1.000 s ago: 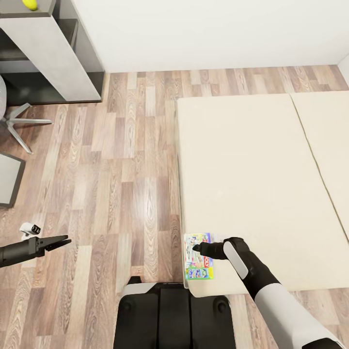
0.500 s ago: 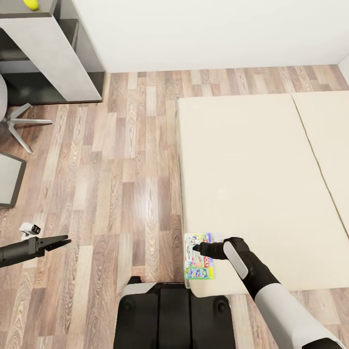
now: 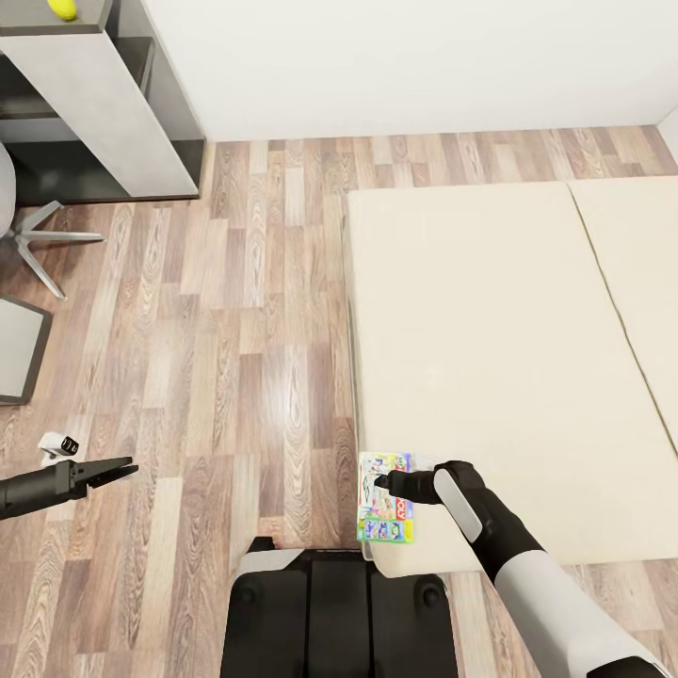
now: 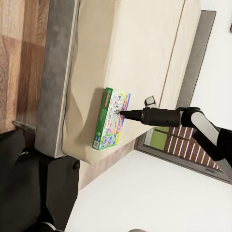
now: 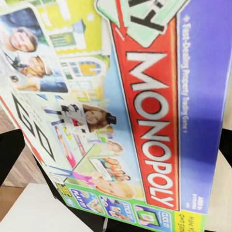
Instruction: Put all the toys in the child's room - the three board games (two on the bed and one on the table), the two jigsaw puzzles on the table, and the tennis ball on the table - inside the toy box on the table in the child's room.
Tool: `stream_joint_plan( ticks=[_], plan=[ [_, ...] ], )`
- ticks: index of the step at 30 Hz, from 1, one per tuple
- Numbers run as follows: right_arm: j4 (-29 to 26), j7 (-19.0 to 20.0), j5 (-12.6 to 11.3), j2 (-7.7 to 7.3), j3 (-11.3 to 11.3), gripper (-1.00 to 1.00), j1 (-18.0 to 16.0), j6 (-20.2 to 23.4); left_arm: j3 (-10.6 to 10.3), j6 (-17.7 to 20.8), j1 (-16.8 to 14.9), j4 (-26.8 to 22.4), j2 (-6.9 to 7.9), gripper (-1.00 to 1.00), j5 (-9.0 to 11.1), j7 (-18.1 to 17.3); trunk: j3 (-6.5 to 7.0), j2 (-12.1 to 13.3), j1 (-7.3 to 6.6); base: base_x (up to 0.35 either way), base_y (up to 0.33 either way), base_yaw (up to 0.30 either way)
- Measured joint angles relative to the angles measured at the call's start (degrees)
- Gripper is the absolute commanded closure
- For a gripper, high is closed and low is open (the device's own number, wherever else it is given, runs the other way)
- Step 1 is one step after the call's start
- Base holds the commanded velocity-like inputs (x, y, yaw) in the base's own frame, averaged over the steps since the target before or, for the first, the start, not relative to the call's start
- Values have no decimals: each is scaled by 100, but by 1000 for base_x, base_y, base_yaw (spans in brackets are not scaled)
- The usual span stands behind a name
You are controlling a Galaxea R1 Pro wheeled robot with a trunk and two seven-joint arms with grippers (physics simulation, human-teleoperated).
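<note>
Right end effector [image 3: 380,482] tip touches board game [image 3: 386,509] (opening unclear).

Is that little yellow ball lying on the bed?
No, the tennis ball sits on the table, across the floor from the bed.

Cream bed [image 3: 471,358] carries a board game [image 3: 386,511], seemingly overhanging its corner

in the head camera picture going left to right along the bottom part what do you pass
Left pincer over the wood floor → board game at the bed's near corner → right pincer tip resting on that game → cream bed.
</note>
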Motion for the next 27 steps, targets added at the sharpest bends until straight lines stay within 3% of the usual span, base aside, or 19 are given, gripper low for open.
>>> stream_joint_plan(
  ticks=[27],
  plan=[
    [0,15,3,-8,-5,-100,0,-8,0,0,0,0,0,-100,0,0,0,0,0,0,0,0]
  ],
)
